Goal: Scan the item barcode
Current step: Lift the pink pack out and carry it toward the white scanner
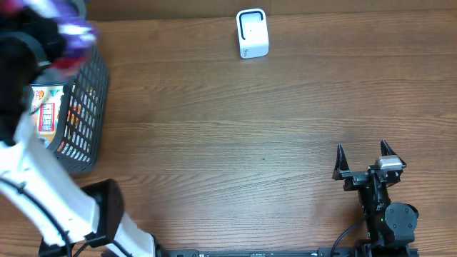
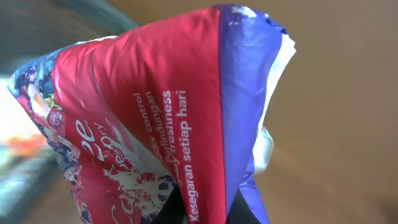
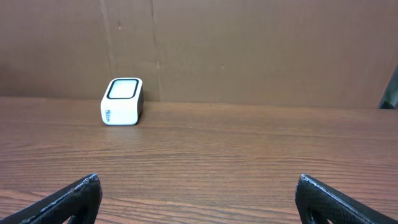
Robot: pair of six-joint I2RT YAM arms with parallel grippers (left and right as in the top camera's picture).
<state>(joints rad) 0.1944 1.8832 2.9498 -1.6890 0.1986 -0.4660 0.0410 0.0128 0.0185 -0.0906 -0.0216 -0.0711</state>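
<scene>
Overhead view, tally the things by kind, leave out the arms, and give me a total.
Scanner: 1
Basket: 1
Pouch, held up over the basket: 1
Packet showing in the basket: 1, more may be hidden
Total: 4

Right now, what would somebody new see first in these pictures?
A bright red and purple packet fills the left wrist view, held up over the black basket at the table's left edge. A small white scanner stands alone at the far edge, and the right tool sits open near the front right.
</scene>
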